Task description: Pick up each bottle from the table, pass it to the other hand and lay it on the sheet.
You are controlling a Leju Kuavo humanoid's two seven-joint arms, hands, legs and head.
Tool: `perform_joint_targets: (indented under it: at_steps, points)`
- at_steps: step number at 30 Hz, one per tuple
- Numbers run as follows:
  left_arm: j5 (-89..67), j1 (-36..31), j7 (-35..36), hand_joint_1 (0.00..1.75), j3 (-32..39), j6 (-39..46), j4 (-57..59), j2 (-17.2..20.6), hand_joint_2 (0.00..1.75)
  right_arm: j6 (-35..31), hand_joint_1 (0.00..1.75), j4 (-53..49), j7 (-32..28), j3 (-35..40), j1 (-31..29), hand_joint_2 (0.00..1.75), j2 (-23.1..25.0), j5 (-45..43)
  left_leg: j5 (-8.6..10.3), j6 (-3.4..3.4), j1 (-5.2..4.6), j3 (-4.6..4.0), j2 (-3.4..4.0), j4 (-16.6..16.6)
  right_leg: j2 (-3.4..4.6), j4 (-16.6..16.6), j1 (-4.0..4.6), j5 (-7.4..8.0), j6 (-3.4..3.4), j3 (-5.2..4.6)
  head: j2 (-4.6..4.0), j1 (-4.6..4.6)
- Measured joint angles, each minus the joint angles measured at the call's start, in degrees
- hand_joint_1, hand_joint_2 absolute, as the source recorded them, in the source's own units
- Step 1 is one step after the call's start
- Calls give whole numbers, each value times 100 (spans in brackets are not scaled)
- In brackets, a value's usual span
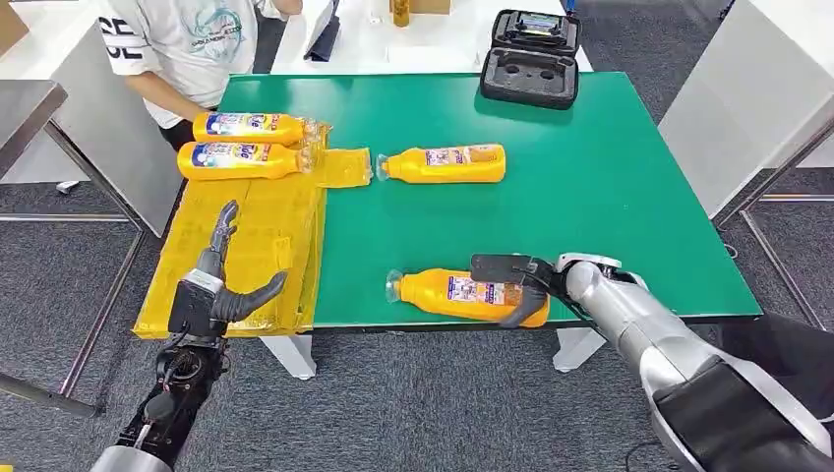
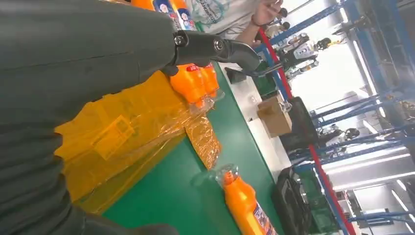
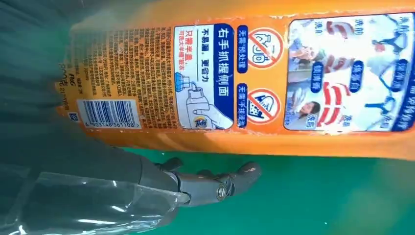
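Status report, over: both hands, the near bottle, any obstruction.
Left robot hand open over the yellow sheet. Right robot hand around the near bottle's base, bottle lying on the green table. Nothing in the way.

From the head view we saw a bright, even scene lit from overhead; the green table (image 1: 610, 167) carried only soft, short shadows under the bottles, and its surface showed a faint sheen without hard glare; detail stayed fairly sharp to the edges, though the picture was a little soft overall. In the left wrist view the windows (image 2: 342, 78) beyond the racks were blown out to white; the near hand (image 2: 215, 49) was dark against them, and the yellow sheet (image 2: 122, 132) caught small glints. In the right wrist view the bottle label (image 3: 220, 78) was readable; the picture's left side was smeared and hazy, and a clear plastic cover (image 3: 88, 205) threw bright reflections.
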Motion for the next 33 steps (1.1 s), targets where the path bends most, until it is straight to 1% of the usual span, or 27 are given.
perform_joint_targets:
  at_steps: [4,9,18,19,20,21,23,24,25,28,29,33]
  points:
    - [22,6,0,0,-4,-13,0,0,175,-24,0,20,114,33,0,175,-4,125,0,0,0,0,0,0,0,0,0,0,0,0,0,0]
    - [96,80,-20,0,-4,13,2,0,175,-210,0,65,389,105,-6,175,11,313,0,0,0,1,1,0,0,0,0,0,0,1,0,0]
    - [98,136,-28,0,-4,20,2,-2,175,-262,0,103,428,151,-10,175,22,343,1,0,0,3,-1,0,0,0,0,0,0,6,0,0]
    - [98,137,-28,0,-4,20,2,-2,175,-265,5,103,435,153,-10,175,22,346,1,0,0,4,-1,0,0,0,0,0,0,6,0,0]
    - [103,138,-28,0,-4,20,2,-2,175,-299,91,107,466,162,-10,175,24,372,0,0,0,4,0,0,0,0,0,0,0,6,0,0]
    - [107,141,-26,0,-4,20,2,-2,175,-343,150,109,505,173,-11,175,24,405,0,0,0,4,0,0,0,0,0,0,0,6,0,0]
    - [120,162,-26,0,-4,20,2,-4,175,-479,171,118,580,186,-6,175,26,477,0,0,0,5,0,0,0,-1,0,0,0,6,0,0]
    - [120,180,-26,0,-4,20,2,-7,175,-557,175,124,612,190,-5,175,26,520,0,0,0,6,0,0,0,-1,0,0,0,6,0,-2]
    - [120,198,-26,0,-4,22,2,-9,175,-625,171,127,647,195,-5,175,26,556,0,0,0,6,1,0,0,-1,0,0,0,6,0,0]
    - [120,220,-26,0,-4,24,2,-11,175,-807,173,140,724,230,-8,175,26,650,0,0,0,11,1,0,0,-2,0,0,0,12,0,0]
    - [120,220,-26,0,-4,22,2,-11,175,-833,171,146,741,234,-8,175,24,660,0,0,0,13,1,0,0,-2,0,0,0,14,0,0]
    - [101,216,-20,0,-4,7,17,-18,175,-892,175,168,757,245,-7,175,28,724,3,4,-1,18,1,0,0,-3,-1,5,5,17,0,0]
